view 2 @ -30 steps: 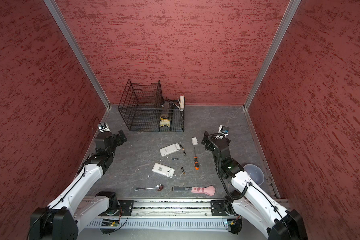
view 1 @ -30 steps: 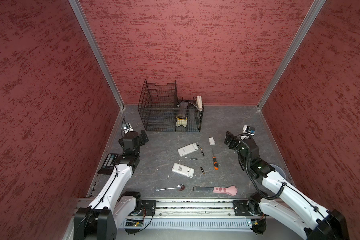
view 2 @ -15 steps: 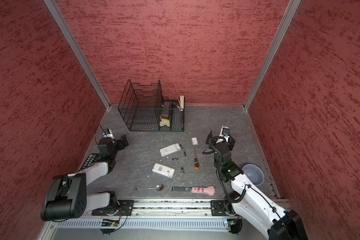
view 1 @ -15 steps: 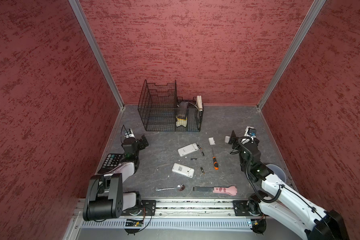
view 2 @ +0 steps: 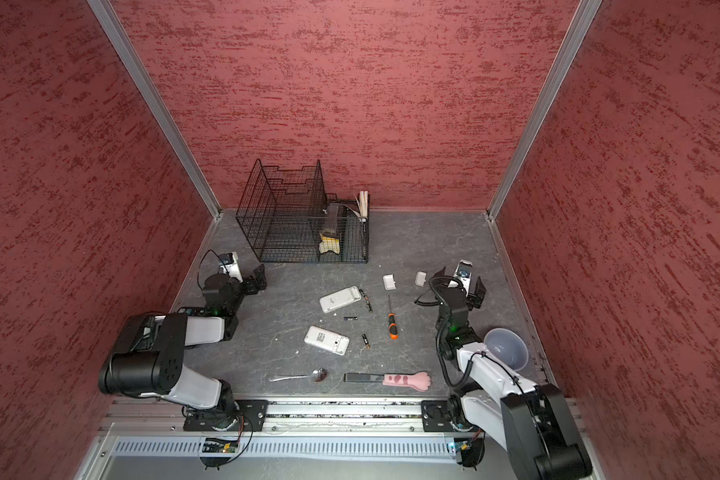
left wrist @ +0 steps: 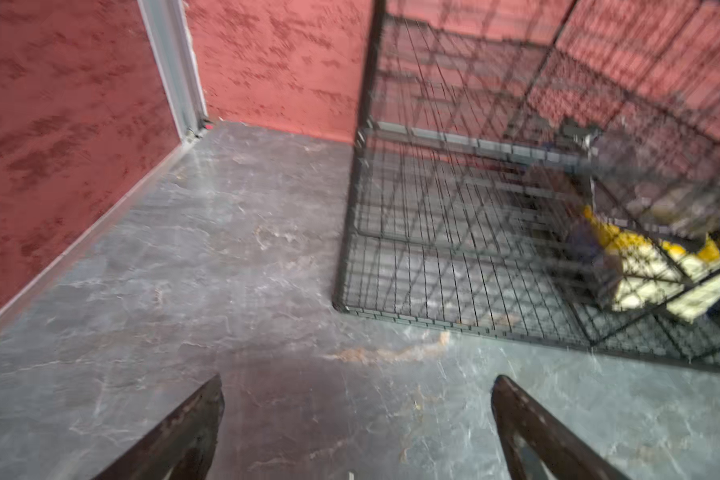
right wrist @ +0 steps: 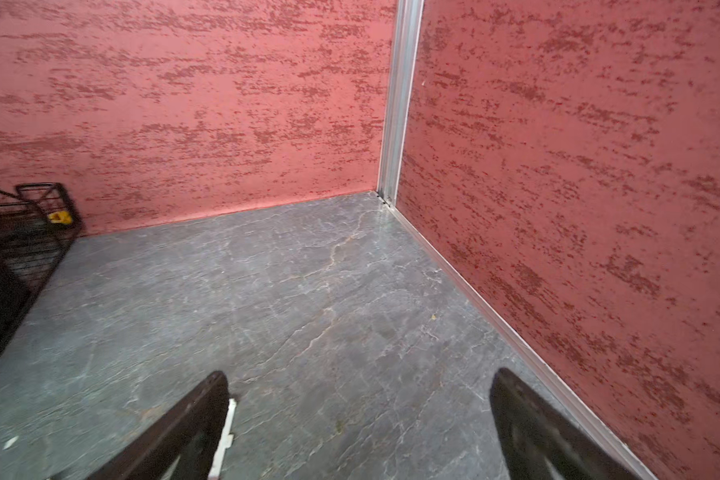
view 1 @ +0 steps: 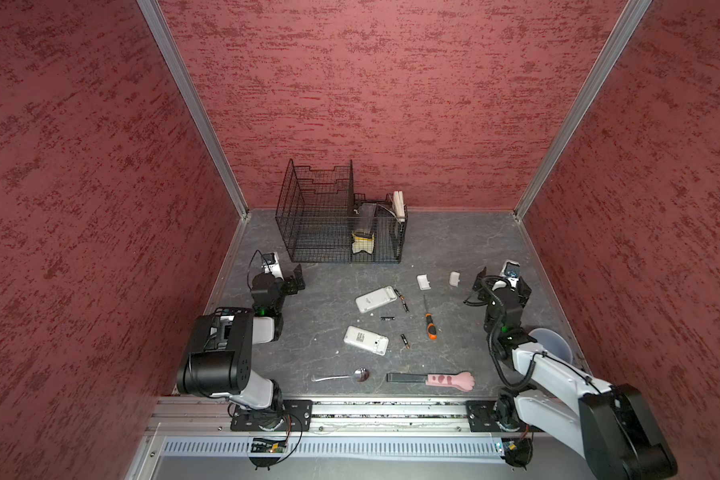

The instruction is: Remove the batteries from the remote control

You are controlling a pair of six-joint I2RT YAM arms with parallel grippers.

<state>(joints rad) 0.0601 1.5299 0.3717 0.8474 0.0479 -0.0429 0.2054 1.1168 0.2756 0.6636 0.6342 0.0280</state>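
Four batteries lie loose on the grey table, between the two arms. Two seem to lie end to end beside one remote, though they are very small. One lies between the remotes and one just beside the second remote. Two white covers and one screwdriver lie near. The left gripper and right gripper stand spread wide, holding nothing, well apart from the batteries.

Spoon lies near paw tool (screwdriver beyond).
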